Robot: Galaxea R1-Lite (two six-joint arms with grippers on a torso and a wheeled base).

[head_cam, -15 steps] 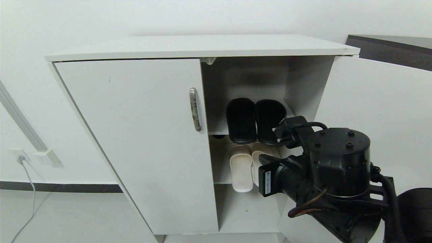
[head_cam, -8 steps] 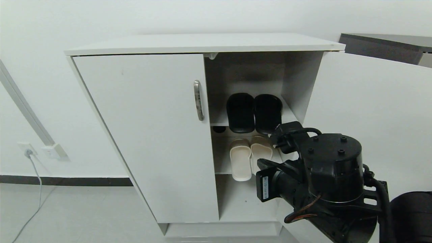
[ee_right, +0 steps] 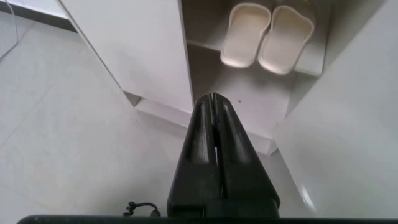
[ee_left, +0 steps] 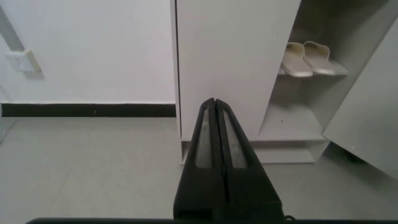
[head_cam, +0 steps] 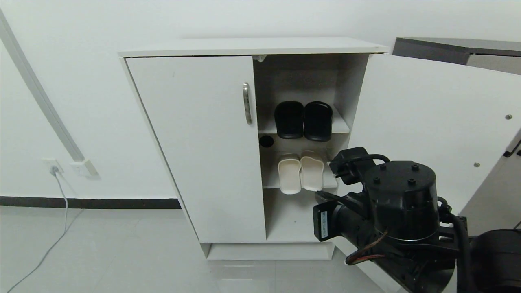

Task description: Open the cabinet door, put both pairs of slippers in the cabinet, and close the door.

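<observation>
The white cabinet (head_cam: 252, 45) has its left door (head_cam: 203, 138) closed and its right door (head_cam: 427, 118) swung wide open. A black pair of slippers (head_cam: 303, 120) lies on the upper shelf. A cream pair of slippers (head_cam: 301, 177) lies on the shelf below, also seen as the cream pair (ee_right: 267, 36) and the cream pair (ee_left: 308, 57). My right arm (head_cam: 386, 211) stands in front of the open side, near the open door. My right gripper (ee_right: 214, 96) is shut and empty, over the floor before the bottom shelf (ee_right: 245, 93). My left gripper (ee_left: 214, 101) is shut and empty, facing the closed door (ee_left: 236, 56).
A metal handle (head_cam: 246, 103) sits on the closed door. A wall socket (head_cam: 53, 167) with a cable and a slanted wall duct (head_cam: 36, 93) are at the left. Grey furniture (head_cam: 456, 49) stands behind the open door. Bare tiled floor (head_cam: 101, 252) lies before the cabinet.
The whole head picture has shifted: the camera has drawn back, so the cabinet looks smaller and farther, with floor now showing. Slippers and doors keep their places.
</observation>
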